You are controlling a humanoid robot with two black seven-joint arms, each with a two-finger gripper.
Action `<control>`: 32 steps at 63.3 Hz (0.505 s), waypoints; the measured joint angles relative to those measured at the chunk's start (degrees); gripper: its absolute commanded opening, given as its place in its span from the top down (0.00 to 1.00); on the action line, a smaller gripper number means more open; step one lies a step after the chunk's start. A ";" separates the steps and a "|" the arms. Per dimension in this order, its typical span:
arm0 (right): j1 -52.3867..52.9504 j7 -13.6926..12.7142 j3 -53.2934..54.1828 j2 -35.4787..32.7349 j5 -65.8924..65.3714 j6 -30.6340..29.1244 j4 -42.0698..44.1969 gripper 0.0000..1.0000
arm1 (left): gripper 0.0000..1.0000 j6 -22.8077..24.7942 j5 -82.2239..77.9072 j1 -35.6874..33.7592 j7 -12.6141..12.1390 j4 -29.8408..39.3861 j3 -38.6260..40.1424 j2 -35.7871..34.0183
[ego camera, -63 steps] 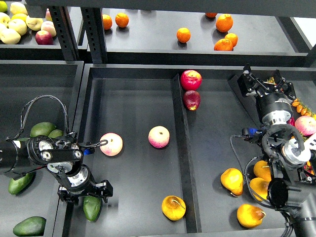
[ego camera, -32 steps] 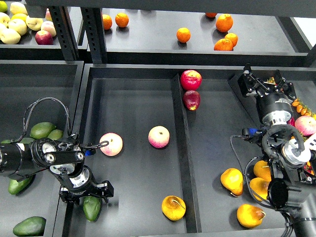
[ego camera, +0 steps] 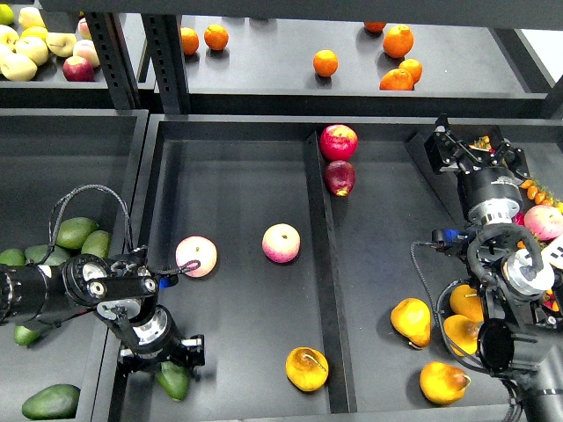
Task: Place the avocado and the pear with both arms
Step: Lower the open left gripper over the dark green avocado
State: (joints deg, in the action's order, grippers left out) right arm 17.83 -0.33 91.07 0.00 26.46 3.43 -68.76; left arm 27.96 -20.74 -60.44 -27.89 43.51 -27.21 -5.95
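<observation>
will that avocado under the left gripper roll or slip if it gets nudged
Probably. The avocado looks smooth and glossy, so the fingers of the left gripper may slide on it. Its elongated, tapered shape suggests it would wobble or pivot rather than roll straight across the flat tray floor.

- Across the top of the frame, a dark shelf (ego camera: 264, 70) under a black crossbar, lit evenly from above.
- At upper left, two black perforated uprights (ego camera: 167, 61) splitting that shelf into sections.
- Filling the middle, a wide black tray (ego camera: 237, 158) cut by a raised divider (ego camera: 321, 281) running top to bottom.
- At far left, a separate dark bin (ego camera: 70, 149).
</observation>
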 measured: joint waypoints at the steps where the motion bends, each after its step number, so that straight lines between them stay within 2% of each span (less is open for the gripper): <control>1: 0.00 -0.01 0.00 0.00 0.00 0.00 0.00 0.00 | 0.62 0.01 -0.01 -0.02 -0.04 0.00 0.01 -0.04; 9: -0.01 0.00 -0.02 0.01 0.00 0.06 0.00 0.00 | 0.65 0.00 -0.07 -0.24 -0.10 0.06 0.18 -0.13; 32: -0.42 -0.03 -0.09 0.00 0.00 -0.30 -0.01 0.00 | 0.67 0.03 0.62 -0.91 -0.11 0.79 0.46 0.08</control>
State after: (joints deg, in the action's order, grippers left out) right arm 17.41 -0.36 90.98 0.00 26.45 3.13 -68.77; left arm 27.99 -20.11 -61.35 -28.00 44.31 -26.75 -5.88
